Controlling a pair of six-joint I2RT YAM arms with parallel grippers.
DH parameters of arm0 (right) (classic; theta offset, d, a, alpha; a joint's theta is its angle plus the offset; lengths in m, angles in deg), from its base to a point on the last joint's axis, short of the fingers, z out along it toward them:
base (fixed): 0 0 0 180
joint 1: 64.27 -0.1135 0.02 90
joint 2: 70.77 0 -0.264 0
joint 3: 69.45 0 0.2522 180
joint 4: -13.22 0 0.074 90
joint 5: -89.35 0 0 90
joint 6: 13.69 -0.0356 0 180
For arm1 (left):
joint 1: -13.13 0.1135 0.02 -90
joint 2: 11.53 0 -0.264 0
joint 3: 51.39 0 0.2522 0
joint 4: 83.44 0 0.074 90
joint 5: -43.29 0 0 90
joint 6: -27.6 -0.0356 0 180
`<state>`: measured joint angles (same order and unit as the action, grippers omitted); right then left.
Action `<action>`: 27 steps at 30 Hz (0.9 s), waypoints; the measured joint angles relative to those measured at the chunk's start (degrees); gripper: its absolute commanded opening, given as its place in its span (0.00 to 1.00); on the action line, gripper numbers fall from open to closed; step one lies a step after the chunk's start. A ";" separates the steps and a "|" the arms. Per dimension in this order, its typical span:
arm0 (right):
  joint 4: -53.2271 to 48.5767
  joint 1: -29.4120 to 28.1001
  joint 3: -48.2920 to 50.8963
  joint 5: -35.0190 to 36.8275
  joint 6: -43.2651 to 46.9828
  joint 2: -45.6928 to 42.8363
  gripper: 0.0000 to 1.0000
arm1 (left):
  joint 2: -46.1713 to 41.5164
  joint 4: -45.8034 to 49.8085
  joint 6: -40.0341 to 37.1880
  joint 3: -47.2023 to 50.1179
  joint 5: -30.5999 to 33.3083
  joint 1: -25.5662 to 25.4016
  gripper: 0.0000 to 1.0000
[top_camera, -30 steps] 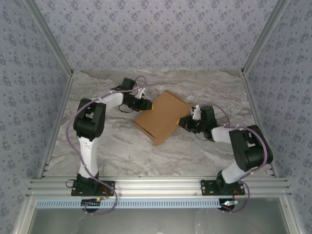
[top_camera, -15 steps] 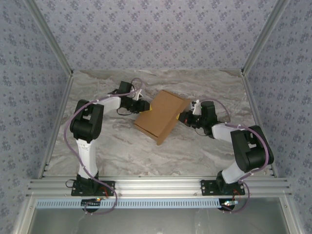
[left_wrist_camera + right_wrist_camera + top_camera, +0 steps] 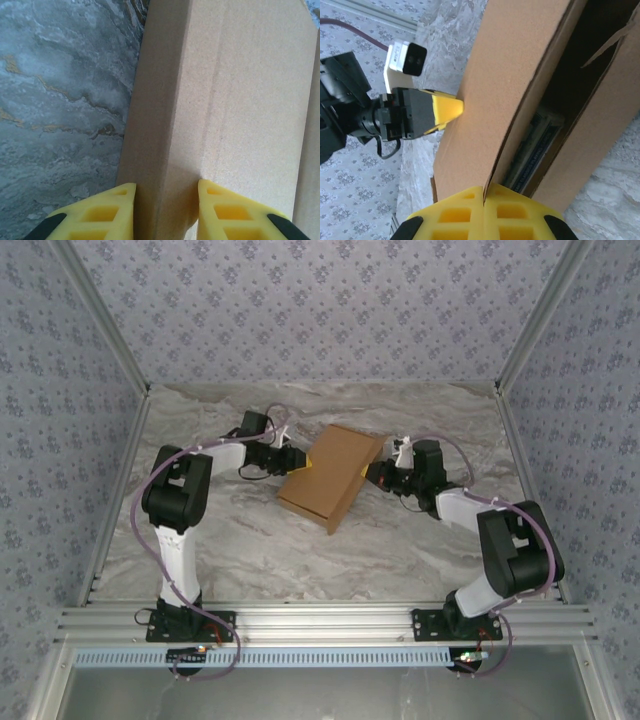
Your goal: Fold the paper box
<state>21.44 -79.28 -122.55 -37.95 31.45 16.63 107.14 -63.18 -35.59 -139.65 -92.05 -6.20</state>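
Note:
The paper box (image 3: 332, 477) is a shallow brown cardboard mailer lying askew mid-table. My left gripper (image 3: 303, 462) is at the middle of its left edge. In the left wrist view the yellow fingers (image 3: 107, 210) straddle the box (image 3: 240, 100), one on the side wall and one on the top panel, both touching cardboard. My right gripper (image 3: 372, 475) is at the box's right edge. In the right wrist view this gripper (image 3: 484, 192) is shut on the edge of the lid panel (image 3: 510, 75), which stands a little apart from the base, leaving a dark gap.
Inside the gap lies a dark printed item (image 3: 532, 145). The marble table (image 3: 250, 540) is walled by patterned panels at the back and sides. An aluminium rail (image 3: 320, 622) runs along the near edge by the arm bases.
The left jaws have closed in onto the box's left edge. The right gripper has moved toward the back with the lid edge, and the box has turned slightly.

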 measured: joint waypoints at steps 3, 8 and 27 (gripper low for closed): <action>-0.87 -0.15 -1.38 0.15 0.00 -0.31 0.00 | -0.07 -1.46 1.46 0.85 -0.76 0.00 0.27; -2.19 -0.59 -2.99 0.52 0.04 -0.74 0.00 | -0.07 -3.41 3.39 1.95 -2.05 0.04 0.26; -4.57 -2.16 -6.58 1.81 0.31 -2.25 0.00 | -0.07 -5.86 6.27 2.78 -3.56 0.11 0.34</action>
<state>16.87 -81.44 -129.13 -36.14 31.76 14.38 107.08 -69.04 -29.31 -136.87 -95.61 -6.09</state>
